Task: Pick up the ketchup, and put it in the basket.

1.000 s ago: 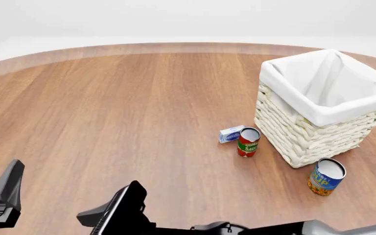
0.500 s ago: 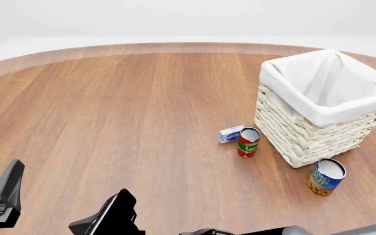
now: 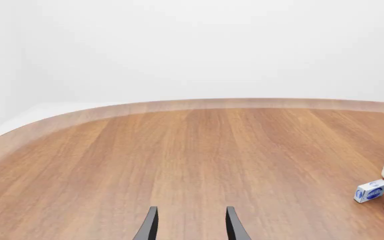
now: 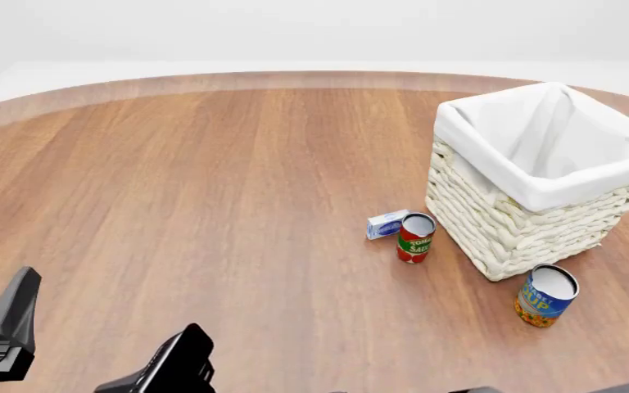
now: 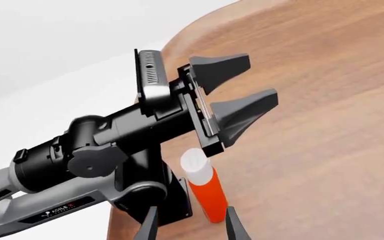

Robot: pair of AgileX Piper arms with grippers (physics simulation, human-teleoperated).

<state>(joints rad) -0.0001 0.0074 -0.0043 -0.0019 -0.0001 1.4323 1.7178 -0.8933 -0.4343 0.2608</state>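
Both grippers parted, empty: right gripper (image 5: 186,225) aimed at ketchup (image 5: 204,186); left gripper (image 3: 189,227) level above table (image 3: 178,150).

One ketchup (image 5: 206,189), one basket (image 4: 533,188), one small box (image 4: 385,223) — and two cans (image 4: 415,237).

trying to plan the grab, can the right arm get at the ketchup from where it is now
Probably yes. In the right wrist view the ketchup stands upright just ahead of the right gripper, whose jaws are open in line with it. The left gripper hangs close above, so crowding is possible.
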